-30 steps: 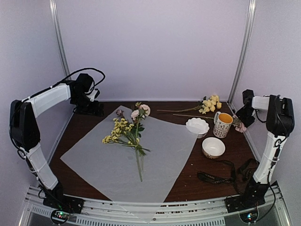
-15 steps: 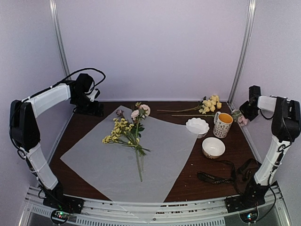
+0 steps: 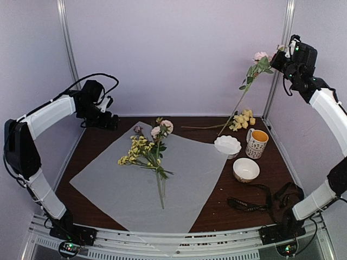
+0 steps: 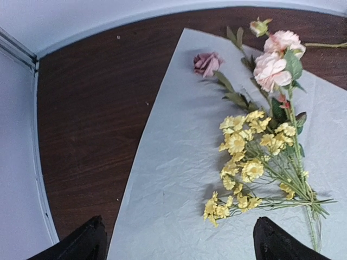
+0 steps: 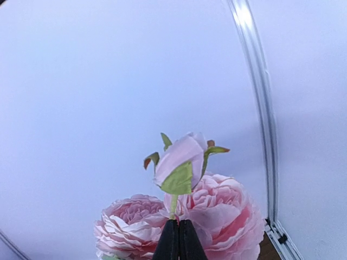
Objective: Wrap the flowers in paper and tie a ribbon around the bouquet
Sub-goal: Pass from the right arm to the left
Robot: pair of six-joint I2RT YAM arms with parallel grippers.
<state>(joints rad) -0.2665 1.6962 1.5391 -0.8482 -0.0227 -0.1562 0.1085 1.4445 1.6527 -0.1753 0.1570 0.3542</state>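
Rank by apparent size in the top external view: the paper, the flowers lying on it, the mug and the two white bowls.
1. paper, by far the largest.
2. flowers on the paper.
3. scalloped bowl, round bowl and mug: too close in size to rank.

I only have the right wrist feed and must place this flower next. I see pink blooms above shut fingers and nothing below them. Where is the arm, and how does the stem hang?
Observer: The right gripper is raised high by the back right post. The pink flower hangs from it, stem slanting down and left toward the back of the table.
Operator: Where is the bunch?
Observer: The flowers lie on the paper, left of centre, blooms toward the far side.
Operator: Left arm clear?
Observer: The left gripper hovers near the back left corner, fingers open.
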